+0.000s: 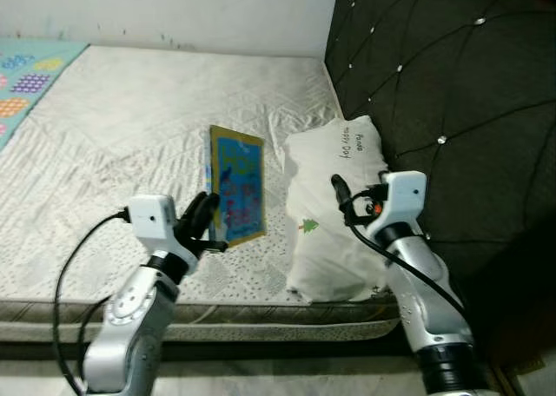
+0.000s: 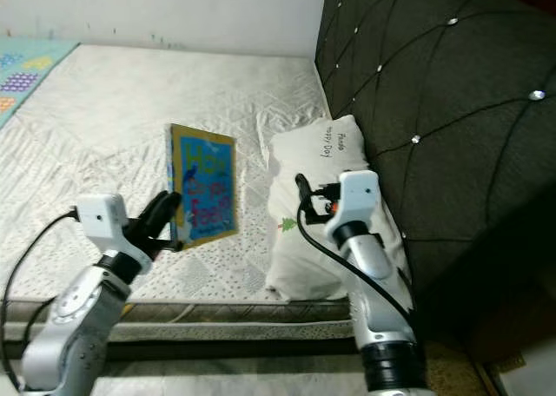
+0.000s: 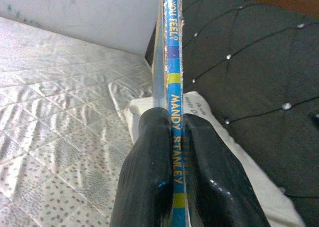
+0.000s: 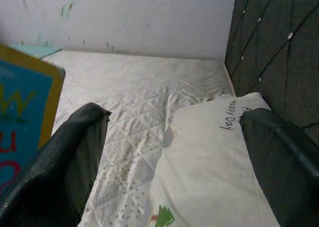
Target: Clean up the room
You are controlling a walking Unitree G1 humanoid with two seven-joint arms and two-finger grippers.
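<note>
Left tool [image 1: 211, 225] clamped, right tool [image 4: 169, 152] agape.

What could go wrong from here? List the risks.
1. The left gripper pinches the book only at its lower spine edge, holding it upright above the mattress; the thin grip may let it pivot or slip out.
2. The right gripper hangs open over the pillow, close beside the book; if either arm moves sideways they might collide.
</note>
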